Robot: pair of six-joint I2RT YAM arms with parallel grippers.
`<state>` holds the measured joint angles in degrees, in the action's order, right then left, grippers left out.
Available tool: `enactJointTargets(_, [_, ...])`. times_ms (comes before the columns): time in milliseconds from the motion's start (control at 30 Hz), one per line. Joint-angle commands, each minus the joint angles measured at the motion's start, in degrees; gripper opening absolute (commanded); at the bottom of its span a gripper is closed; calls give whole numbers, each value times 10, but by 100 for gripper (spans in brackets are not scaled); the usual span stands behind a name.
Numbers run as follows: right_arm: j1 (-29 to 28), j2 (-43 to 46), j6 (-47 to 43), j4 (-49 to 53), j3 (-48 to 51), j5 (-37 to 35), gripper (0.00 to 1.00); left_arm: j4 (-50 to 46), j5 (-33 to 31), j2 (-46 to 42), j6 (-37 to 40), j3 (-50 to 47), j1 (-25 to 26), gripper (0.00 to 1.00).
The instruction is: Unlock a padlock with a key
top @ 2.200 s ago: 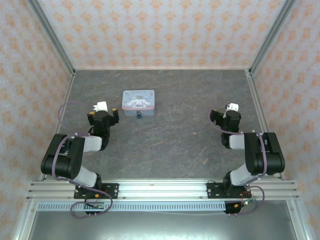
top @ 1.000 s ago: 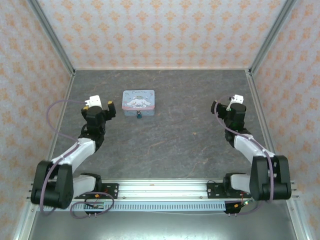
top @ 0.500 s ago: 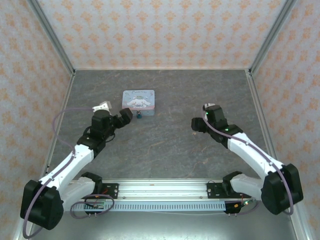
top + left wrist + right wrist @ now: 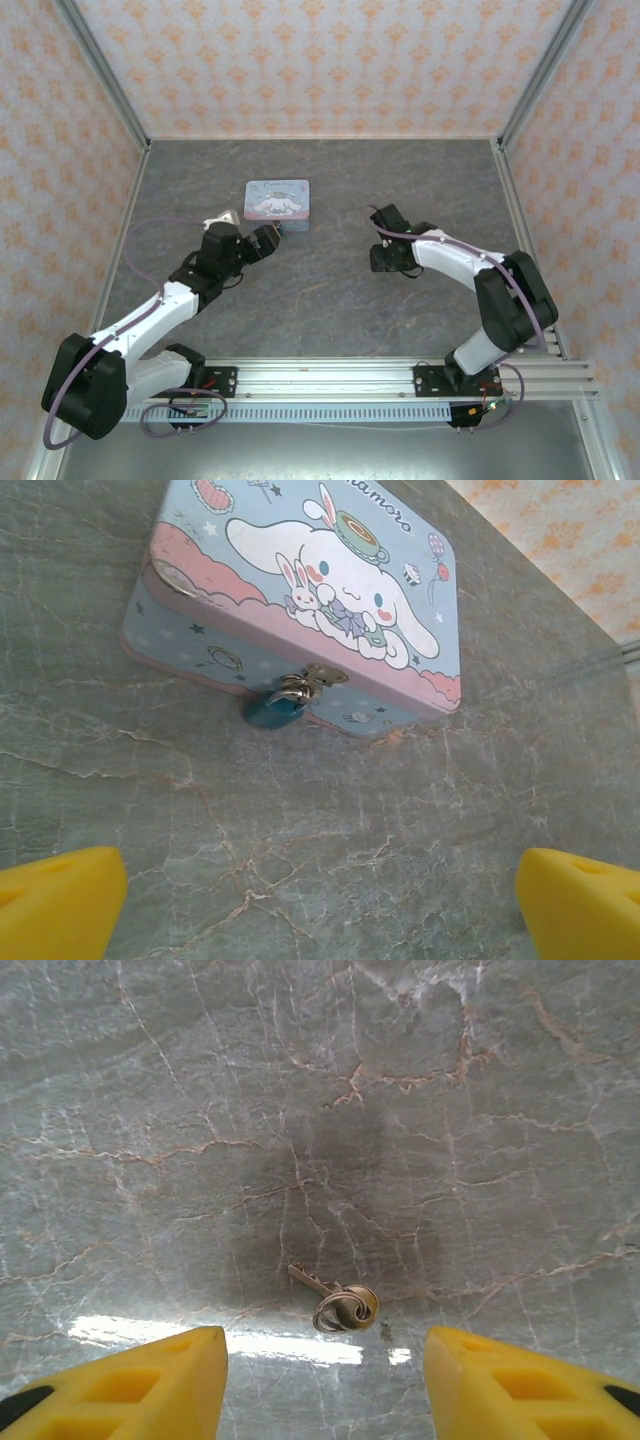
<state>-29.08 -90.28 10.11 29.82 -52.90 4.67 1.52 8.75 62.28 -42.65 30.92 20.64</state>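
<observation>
the right hand (image 4: 325,1385) is held open over the bench (image 4: 300,1080), the key (image 4: 335,1300) framed between its fingers for pinching. the left hand (image 4: 320,900) is spread wide, aimed at the padlock (image 4: 272,705) hung on the near side of the tin (image 4: 300,590), probably to steady it.

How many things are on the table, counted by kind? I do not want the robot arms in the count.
tin: 1
padlock: 1
key: 1
total: 3
</observation>
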Motion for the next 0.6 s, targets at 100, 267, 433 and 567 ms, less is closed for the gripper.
enactJointTargets(100, [-5, -42, 22, 18, -18, -16, 49, -1, -15, -8, -11, 11, 4, 100])
enactJointTargets(267, [-7, -61, 28, 6, -8, -15, 45, -7, -20, -14, -8, 10, 4, 100])
enactJointTargets(433, [-10, -75, 32, -5, 0, -18, 40, -8, -20, -14, -8, 9, 4, 100])
enactJointTargets(567, [-12, -78, 31, -9, 2, -18, 31, -9, -20, -15, -8, 6, 4, 100])
